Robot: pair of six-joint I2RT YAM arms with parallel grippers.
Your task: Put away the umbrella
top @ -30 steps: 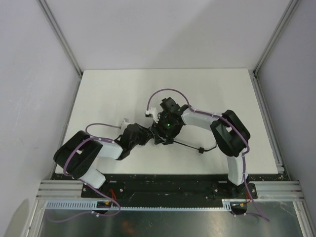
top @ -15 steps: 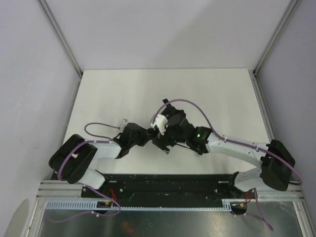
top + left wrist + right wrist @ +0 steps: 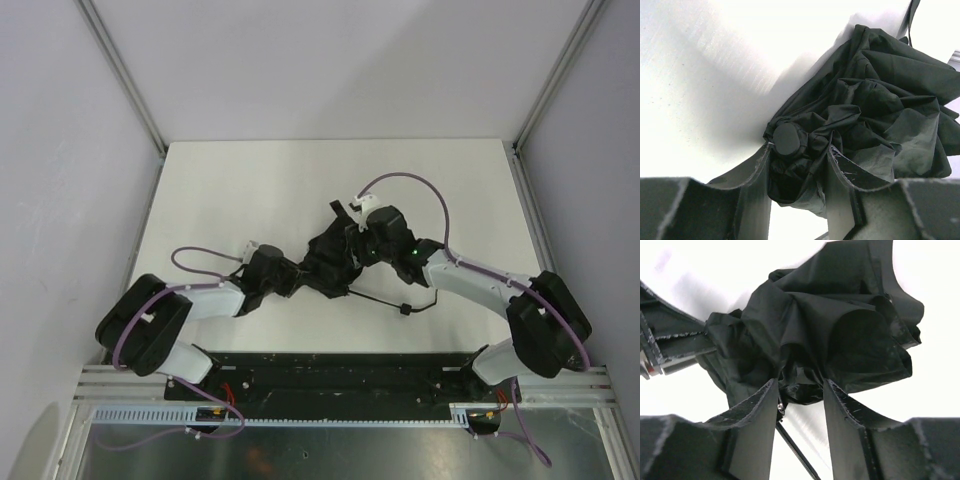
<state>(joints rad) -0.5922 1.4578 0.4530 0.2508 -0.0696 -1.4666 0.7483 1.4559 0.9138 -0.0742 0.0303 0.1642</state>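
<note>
I am working with both arms near the middle of the white table (image 3: 250,190), and the umbrella (image 3: 330,265) lies there as a crumpled black bundle between my two wrists, a little below the centre of the top view. My left gripper (image 3: 292,280) reaches in from the lower left and meets the left end of the bundle. My right gripper (image 3: 352,252) comes in from the right and hovers over its upper right side. In my left wrist view the left gripper (image 3: 797,172) rises from the bottom edge with its fingers (image 3: 757,172) on either side of a wad of cloth. The cloth fills the gap and presses against both inner faces, so I am clamped on the umbrella (image 3: 875,100) at that end. A small round black cap (image 3: 786,139) sits just above the fingertips, against the left one. From there the folds fan out toward the upper right of the frame. In my right wrist view the right gripper (image 3: 800,400) also comes up from the bottom edge, partly open and still closing above the umbrella (image 3: 830,325), with the fabric beyond its fingertips. The rest of the canopy billows above it, across the middle and upper right. The thin dark shaft (image 3: 795,450) slants down toward the bottom edge between my fingers. At the left edge of that frame the left gripper (image 3: 675,340) shows as dark bars touching the cloth. From above, the shaft (image 3: 375,298) runs out to the lower right of the bundle and ends at the small black knob handle (image 3: 404,308), which lies on the table below my right forearm.
</note>
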